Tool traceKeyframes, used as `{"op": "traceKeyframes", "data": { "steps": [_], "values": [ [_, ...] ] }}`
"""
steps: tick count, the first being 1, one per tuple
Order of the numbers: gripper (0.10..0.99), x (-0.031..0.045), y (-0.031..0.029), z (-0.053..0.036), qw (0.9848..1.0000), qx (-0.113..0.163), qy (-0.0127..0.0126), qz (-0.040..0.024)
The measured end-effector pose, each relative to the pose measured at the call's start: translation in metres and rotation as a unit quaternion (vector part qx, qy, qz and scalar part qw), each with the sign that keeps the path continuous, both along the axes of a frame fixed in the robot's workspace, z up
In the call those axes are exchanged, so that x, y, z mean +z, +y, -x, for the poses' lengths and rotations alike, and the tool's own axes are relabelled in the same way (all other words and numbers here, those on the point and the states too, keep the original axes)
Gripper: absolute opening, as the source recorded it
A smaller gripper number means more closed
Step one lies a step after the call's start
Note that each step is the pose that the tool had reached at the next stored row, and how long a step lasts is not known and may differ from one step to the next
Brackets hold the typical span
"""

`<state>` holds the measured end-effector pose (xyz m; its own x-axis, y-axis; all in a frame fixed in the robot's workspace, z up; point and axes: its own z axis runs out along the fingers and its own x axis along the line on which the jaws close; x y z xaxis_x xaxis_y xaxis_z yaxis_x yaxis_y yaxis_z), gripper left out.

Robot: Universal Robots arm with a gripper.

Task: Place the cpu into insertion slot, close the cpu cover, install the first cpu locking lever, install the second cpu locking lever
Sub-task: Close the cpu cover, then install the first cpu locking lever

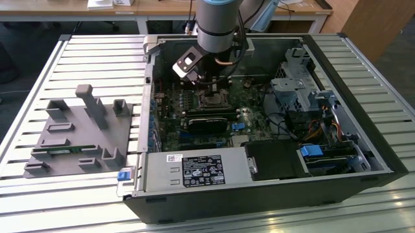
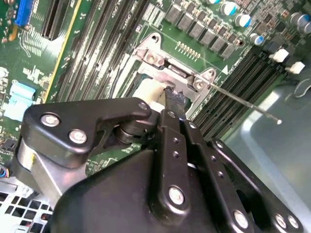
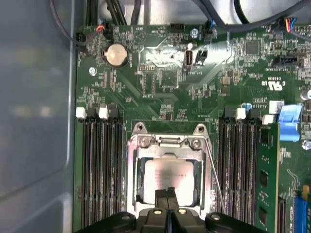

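In the first wrist view the cpu (image 3: 167, 171) lies flat in the insertion slot (image 1: 211, 101), its pale face showing through the window of the silvery cpu cover (image 3: 133, 165), which lies down over it. My gripper (image 3: 167, 198) is shut with nothing between its fingers, and its tips rest at the near edge of the cpu's face. A thin wire locking lever (image 3: 213, 170) slants away from one side of the socket. In the second wrist view this lever (image 2: 248, 103) sticks out free above the board, past the fingertips (image 2: 173, 99). In the exterior view the gripper (image 1: 209, 86) hangs just over the socket.
Long black memory slots (image 3: 97, 170) flank the socket on both sides. A coin battery (image 3: 115, 54) and a blue connector (image 3: 290, 121) sit on the board. The grey case wall (image 3: 34, 121) is close by. Outside the case, a grey fixture tray (image 1: 77, 131) lies at the exterior view's left.
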<state>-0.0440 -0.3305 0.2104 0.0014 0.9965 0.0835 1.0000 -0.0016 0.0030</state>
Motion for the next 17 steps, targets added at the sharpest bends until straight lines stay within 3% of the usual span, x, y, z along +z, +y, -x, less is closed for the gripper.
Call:
{"op": "traceKeyframes", "data": {
  "steps": [17],
  "values": [
    [0.106, 0.0, 0.0, -0.0102, 1.0, 0.0, 0.0, 0.0]
  ]
}}
